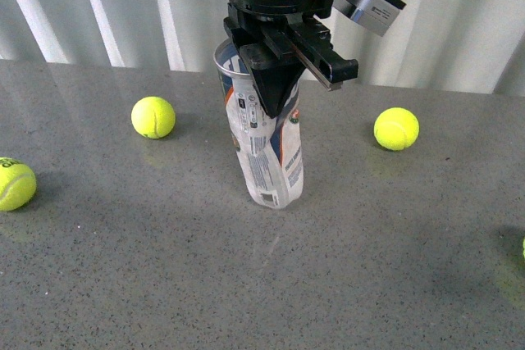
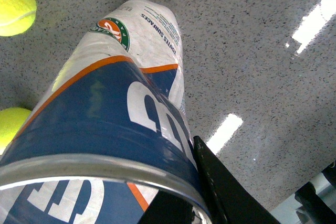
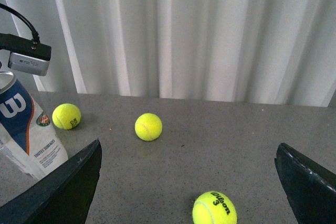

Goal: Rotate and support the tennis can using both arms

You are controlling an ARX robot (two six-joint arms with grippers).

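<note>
Tennis can (image 1: 267, 153) stands tilted on the grey speckled surface (image 1: 246, 284), about mid-width, nearer the far edge than the near one. Open silver rim is up and the clear wall is dented, so it reads slightly crooked. Navy label with the white W and orange stripe shows in the left wrist view.

Left pincer (image 1: 303, 79) hangs over the can top, jaws closed on the can's wall. One black finger (image 2: 226, 192) lies against the outside of the rim. The can's wall is between the two fingers, so it is clamped.

Right pincer (image 3: 189, 148) is wide open and empty. It sits off to the side, well apart from the can, and surface with yellow balls shows between its fingers (image 3: 73, 182).

Loose yellow balls:
- one (image 1: 153, 117) left of the can
- one (image 1: 396, 129) right of the can
- one (image 1: 15, 184) at the left edge

None touch the can. White curtain (image 1: 123, 6) sits behind the far edge.
</note>
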